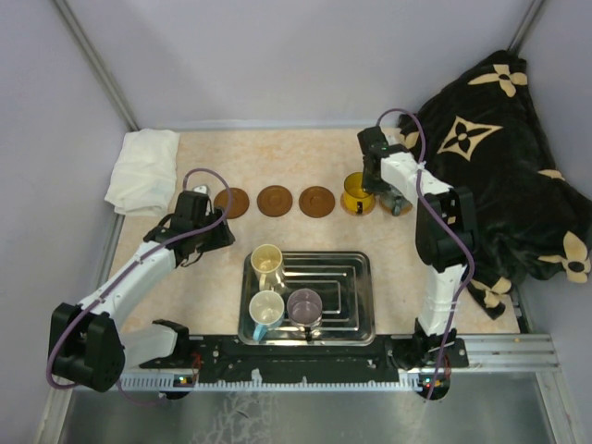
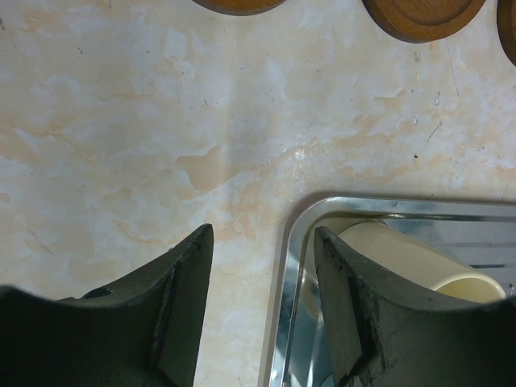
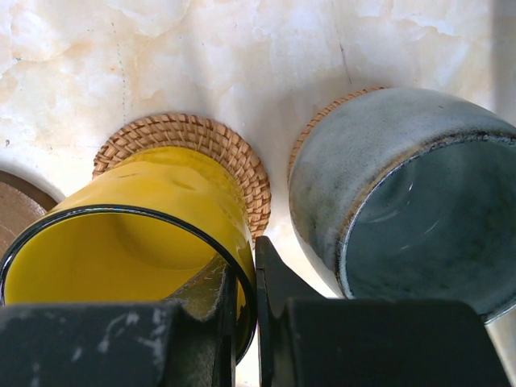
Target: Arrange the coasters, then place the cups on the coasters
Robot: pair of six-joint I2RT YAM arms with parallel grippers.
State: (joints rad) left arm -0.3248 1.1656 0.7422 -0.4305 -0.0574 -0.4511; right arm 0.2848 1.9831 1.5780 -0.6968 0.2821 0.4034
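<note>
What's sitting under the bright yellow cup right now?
A woven tan round coaster: its braided rim shows around the base of the bright yellow cup. Its middle is covered by the cup and cannot be seen.

No readable text, numbers or labels anywhere. Black blanket (image 1: 499,185) carries tan flower and star emblems only, no legible letters.

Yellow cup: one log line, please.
yellow cup on coaster | right end effector shut on it | left end effector open
</note>
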